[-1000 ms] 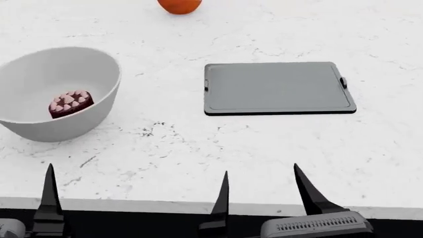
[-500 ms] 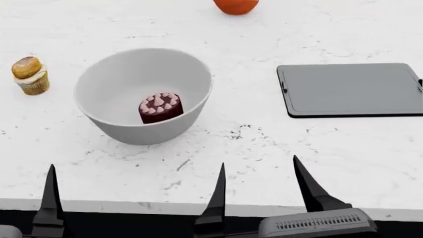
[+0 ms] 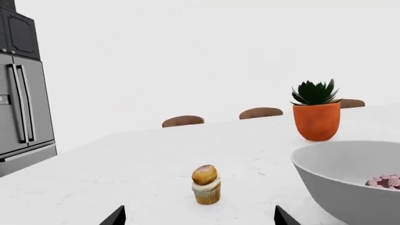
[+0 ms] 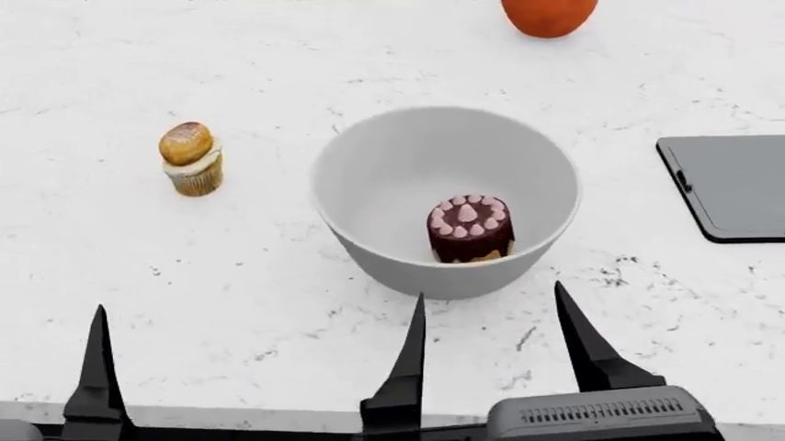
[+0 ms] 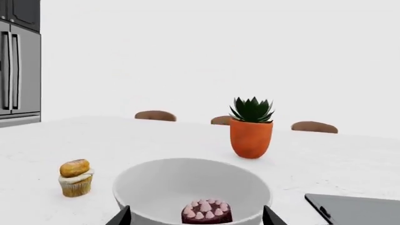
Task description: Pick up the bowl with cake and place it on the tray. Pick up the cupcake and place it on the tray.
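White marble-look countertop [image 4: 307,55] carries everything, and nothing has been picked up yet, so the step in hand appears to be lining up on the bowl [image 4: 368,184]. To do it well, the right gripper [image 4: 488,317], whose 2 fingers stand spread apart and empty at the near edge directly in front of the bowl, would best come over the near rim and close 1 finger inside and 1 outside the wall, clear of the cake [image 4: 470,227], then lift level so the cake does not slide. The left gripper [image 4: 254,354] also sits parted with nothing in it, aimed at the cupcake [image 4: 191,158]. The bowl stands upright mid-counter and holds only the chocolate cake with pink dollops, which rests on the bowl's floor toward its near right wall. The tray [image 4: 736,188] lies to the right of the bowl, apart from it, partly cut off by the head view's edge; the visible part holds nothing. The cupcake stands upright to the left of the bowl, not touching. An orange plant pot [image 5: 251,137] with a succulent stands beyond the bowl.
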Robot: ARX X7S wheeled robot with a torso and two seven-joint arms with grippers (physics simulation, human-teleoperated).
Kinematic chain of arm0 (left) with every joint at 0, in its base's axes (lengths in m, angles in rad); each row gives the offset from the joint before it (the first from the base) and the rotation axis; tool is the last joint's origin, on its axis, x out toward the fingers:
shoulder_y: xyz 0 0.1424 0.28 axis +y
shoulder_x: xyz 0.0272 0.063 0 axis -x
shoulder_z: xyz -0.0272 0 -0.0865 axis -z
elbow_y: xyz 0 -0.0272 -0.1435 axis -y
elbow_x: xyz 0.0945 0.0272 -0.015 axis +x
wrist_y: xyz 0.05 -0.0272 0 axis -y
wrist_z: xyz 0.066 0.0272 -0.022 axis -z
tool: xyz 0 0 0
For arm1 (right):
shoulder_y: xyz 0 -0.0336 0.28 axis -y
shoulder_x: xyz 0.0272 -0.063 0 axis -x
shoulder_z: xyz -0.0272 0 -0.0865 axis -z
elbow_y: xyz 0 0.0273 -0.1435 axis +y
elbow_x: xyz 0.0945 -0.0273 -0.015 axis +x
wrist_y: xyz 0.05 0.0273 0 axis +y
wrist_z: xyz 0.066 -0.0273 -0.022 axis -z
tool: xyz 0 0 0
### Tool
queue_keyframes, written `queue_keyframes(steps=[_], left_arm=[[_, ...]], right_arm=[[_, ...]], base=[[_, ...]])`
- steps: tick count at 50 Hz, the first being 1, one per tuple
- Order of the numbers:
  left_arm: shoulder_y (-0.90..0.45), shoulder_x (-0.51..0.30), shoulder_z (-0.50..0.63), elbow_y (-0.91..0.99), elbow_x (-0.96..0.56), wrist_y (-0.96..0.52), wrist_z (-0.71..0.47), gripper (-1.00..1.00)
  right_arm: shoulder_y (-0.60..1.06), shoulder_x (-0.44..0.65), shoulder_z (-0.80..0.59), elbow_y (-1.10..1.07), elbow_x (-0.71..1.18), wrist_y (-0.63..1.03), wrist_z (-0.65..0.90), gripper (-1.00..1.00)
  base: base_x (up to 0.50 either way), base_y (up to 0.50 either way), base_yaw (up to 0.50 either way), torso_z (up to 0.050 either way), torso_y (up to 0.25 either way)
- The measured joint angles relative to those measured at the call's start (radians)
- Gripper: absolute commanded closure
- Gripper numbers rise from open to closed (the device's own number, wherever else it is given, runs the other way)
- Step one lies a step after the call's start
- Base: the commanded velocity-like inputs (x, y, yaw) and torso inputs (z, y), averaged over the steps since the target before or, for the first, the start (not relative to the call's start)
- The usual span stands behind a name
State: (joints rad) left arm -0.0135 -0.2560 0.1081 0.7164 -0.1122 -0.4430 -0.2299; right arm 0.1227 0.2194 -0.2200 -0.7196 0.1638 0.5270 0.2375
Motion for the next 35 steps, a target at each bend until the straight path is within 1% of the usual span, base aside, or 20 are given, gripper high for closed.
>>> queue_keyframes(steps=[6,11,21,35], left_arm=[[-0.003,-0.001,0.005,-0.007,-0.003,0.004,-0.002,-1.00],[-0.002,-0.004,0.008,-0.012,-0.004,0.009,-0.006,-1.00],[-0.008,-0.007,0.018,-0.015,-0.004,0.006,-0.009,-1.00],[-0.061,-0.014,0.014,-0.028,-0.023,-0.058,-0.011,-1.00]], right_arm=[[0.001,-0.001,0.001,0.006,-0.002,-0.001,0.010,-1.00],[-0.006,-0.008,0.011,0.011,-0.003,-0.021,0.028,-1.00],[-0.023,-0.012,0.029,0.015,0.002,-0.031,0.059,-1.00],[-0.023,-0.012,0.055,-0.010,0.046,0.002,0.075,-1.00]], base=[[0.10,0.50,0.00,0.000,0.000],[0.00,0.00,-0.05,0.000,0.000],[0.00,0.00,-0.45,0.000,0.000],[0.00,0.00,-0.50,0.000,0.000]])
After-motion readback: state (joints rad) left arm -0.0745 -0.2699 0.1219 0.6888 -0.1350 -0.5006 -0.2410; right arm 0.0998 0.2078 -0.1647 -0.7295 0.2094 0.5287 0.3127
